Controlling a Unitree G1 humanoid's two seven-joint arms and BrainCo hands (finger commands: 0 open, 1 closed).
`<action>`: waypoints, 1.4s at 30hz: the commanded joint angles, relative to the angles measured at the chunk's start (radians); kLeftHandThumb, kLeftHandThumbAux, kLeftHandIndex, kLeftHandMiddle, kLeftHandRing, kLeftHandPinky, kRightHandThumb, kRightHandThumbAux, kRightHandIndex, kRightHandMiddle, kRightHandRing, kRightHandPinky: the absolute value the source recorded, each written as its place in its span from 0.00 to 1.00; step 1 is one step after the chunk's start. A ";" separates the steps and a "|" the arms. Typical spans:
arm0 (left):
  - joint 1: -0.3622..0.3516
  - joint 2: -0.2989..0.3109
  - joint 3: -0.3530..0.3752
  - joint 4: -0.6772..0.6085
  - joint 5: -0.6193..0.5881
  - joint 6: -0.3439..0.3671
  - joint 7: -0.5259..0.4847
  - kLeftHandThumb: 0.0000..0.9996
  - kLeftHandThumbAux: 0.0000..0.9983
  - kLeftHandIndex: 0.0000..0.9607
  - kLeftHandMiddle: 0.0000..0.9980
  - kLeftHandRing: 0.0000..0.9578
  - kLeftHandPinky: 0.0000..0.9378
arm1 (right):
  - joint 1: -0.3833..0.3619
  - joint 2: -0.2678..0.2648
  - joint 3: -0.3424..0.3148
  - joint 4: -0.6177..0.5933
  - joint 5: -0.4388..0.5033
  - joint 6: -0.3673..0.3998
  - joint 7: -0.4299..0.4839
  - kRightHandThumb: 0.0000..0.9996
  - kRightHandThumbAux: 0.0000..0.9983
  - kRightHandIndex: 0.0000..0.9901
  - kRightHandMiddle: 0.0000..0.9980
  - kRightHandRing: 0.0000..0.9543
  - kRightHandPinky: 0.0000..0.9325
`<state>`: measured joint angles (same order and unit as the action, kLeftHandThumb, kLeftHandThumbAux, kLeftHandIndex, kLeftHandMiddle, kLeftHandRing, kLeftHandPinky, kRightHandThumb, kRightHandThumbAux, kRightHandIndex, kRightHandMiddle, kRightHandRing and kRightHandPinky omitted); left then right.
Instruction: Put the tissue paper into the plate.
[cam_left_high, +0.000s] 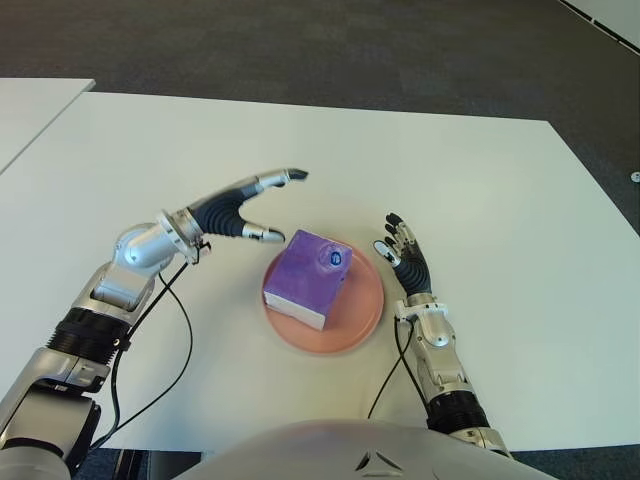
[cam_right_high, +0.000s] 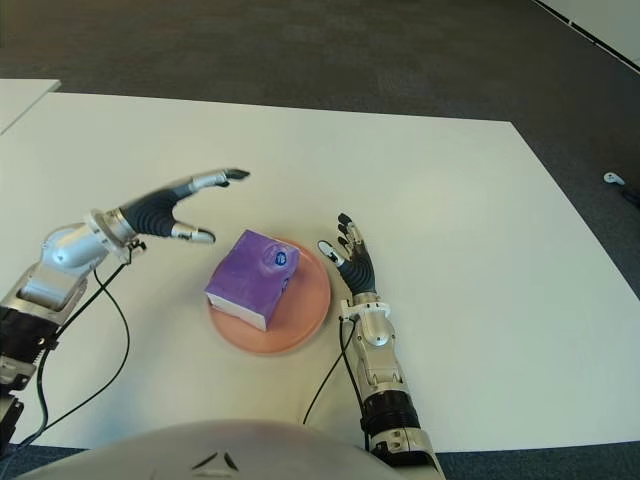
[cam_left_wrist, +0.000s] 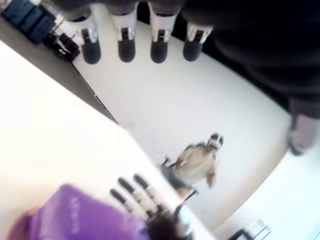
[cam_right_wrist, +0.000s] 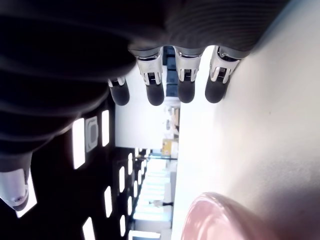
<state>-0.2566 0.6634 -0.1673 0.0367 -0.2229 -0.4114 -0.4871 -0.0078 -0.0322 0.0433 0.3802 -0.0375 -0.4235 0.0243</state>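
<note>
Tissue box sits in the plate, both hands empty

Our left robot hand (cam_left_high: 245, 212) hovers just beside the plate on its left, fingers stretched out toward the box and thumb apart from them, with nothing between them. Its wrist view shows four straight fingertips and open space beneath. Our right robot hand (cam_left_high: 404, 258) shows just right of the plate, palm open, fingers extended and holding nothing; its wrist view confirms this, with the pink rim close by.

Between the two hands lies the tissue box (cam_left_high: 308, 277), a purple carton with white ends and a small opening on top. It rests inside the pink plate (cam_left_high: 365, 313), set at an angle, and one corner seems to reach near the rim on our side. The plate stands on the white counter (cam_left_high: 480, 190), which carries little else.

We judge the task as good as done from how things lie. If we had to move the box again, we would expect it to be light and fairly stiff at the edges, yet easy to dent on its broad faces, since thin card over soft paper gives way. Its printed skin may be somewhat slick. We would take it across the two long sides, thumb opposing fingers, with gentle pressure, keeping away from the top opening.
</note>
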 joint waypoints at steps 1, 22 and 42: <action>0.104 0.094 0.203 -0.240 -0.424 0.222 -0.157 0.17 0.37 0.00 0.00 0.00 0.00 | 0.079 0.003 0.010 0.114 -0.021 0.055 -0.005 0.02 0.48 0.00 0.00 0.00 0.00; 0.113 -0.162 0.426 -0.023 -0.739 0.521 -0.071 0.14 0.13 0.00 0.00 0.00 0.00 | 0.059 -0.011 0.018 0.179 -0.025 -0.035 0.011 0.02 0.50 0.00 0.00 0.00 0.00; 0.198 -0.476 0.231 0.280 0.012 0.060 0.199 0.00 0.35 0.00 0.00 0.00 0.00 | 0.097 0.002 0.022 0.089 -0.008 0.051 0.014 0.03 0.56 0.00 0.00 0.00 0.00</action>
<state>-0.1057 0.2148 0.0884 0.2912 -0.2873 -0.3163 -0.3333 -0.0124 -0.0385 0.0610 0.4181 -0.0460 -0.4766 0.0360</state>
